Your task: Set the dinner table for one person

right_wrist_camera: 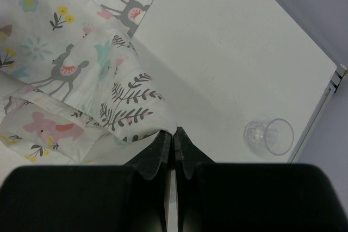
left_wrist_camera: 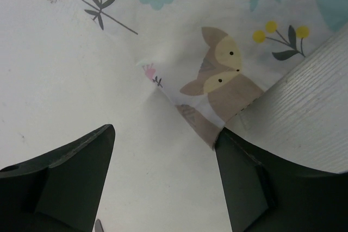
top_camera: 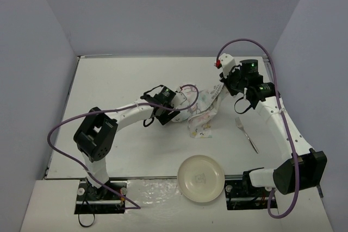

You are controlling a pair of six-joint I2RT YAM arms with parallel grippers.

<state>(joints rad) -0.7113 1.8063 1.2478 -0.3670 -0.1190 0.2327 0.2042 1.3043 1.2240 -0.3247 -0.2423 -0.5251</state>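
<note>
Jaws apart on my left gripper (left_wrist_camera: 164,134), straddling a folded corner of the placemat (top_camera: 201,115). Plate (top_camera: 200,177) sits nearer than the placemat and fork (top_camera: 247,134) right of it, all on the table (top_camera: 119,80). Farther off, right gripper (right_wrist_camera: 174,134) jaws pinch the placemat's edge. I'd close left on cloth only, then spread slowly.

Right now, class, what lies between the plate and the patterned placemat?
Nothing. In the top view, only a bare stretch of the white dinner table separates the plate from the crumpled placemat. The fork lies off to the right of that stretch.
</note>
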